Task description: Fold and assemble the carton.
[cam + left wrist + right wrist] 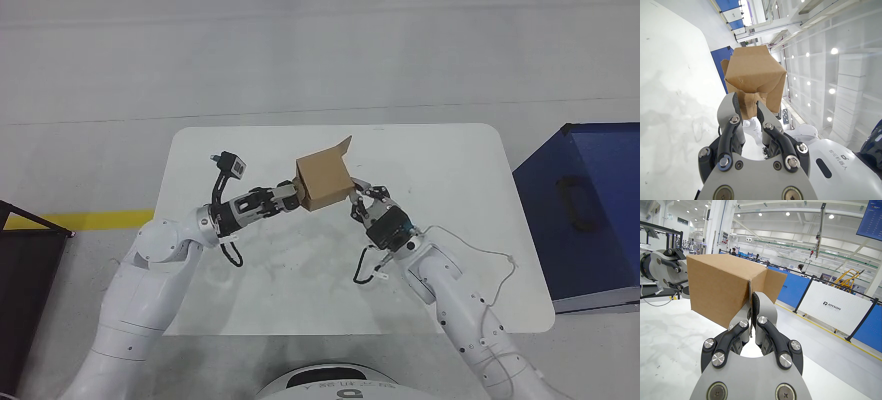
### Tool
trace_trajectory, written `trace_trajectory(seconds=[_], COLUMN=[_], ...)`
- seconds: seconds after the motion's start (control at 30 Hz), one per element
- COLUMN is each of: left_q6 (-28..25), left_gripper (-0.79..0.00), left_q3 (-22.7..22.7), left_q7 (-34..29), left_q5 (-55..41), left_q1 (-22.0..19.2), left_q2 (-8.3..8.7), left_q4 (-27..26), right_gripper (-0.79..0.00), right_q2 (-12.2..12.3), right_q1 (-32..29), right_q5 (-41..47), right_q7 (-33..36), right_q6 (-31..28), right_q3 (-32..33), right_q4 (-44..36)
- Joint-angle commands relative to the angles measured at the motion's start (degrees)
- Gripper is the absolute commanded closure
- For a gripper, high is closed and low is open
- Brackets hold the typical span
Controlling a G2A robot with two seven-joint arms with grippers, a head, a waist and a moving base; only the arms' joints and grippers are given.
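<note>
A brown cardboard carton [325, 177] hangs above the white table [440, 160], held between my two arms. It is formed into a box shape, with one flap [345, 147] sticking up at its far side. My left gripper [745, 106] is shut on a crumpled flap [748, 106] at one end of the carton [755, 75]. My right gripper [751, 302] is shut on a thin flap edge at the carton's [715, 285] other end, where an open flap [775, 285] angles outward. In the top view the left gripper [291, 193] meets the carton from the left, the right gripper [357, 195] from the right.
A blue case [585, 215] with a black handle stands right of the table. A dark object [25, 270] sits at the left edge, near a yellow floor line [95, 219]. Bare tabletop lies all around the carton.
</note>
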Motion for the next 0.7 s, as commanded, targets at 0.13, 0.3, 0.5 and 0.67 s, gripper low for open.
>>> trace_trajectory(seconds=[0.13, 0.3, 0.5, 0.67], left_q6=[0.2, 0.7, 1.2, 1.2], left_gripper=[-0.185, -0.182, -0.228, -0.326], left_q3=[0.3, 0.3, -0.2, -0.8], left_q7=[0.0, 0.7, 1.5, 2.2], left_q5=[0.4, 1.7, 2.8, 3.9], left_q1=[-0.4, -0.6, -0.2, 0.5], left_q2=[0.03, 0.11, 0.27, 0.46], left_q4=[-0.5, -0.8, -1.0, -1.6], right_gripper=[0.000, 0.000, 0.000, 0.000], right_q2=[-0.1, -0.2, -0.2, -0.1], right_q1=[0.6, 0.9, 0.9, 0.8], right_q5=[0.1, 0.2, 0.3, 0.4], right_q7=[0.4, 0.6, 0.7, 0.7], right_q6=[-0.1, -0.1, 0.1, 0.3], right_q3=[-0.4, -0.6, -0.5, -0.3], right_q4=[0.4, 0.6, 0.7, 0.7])
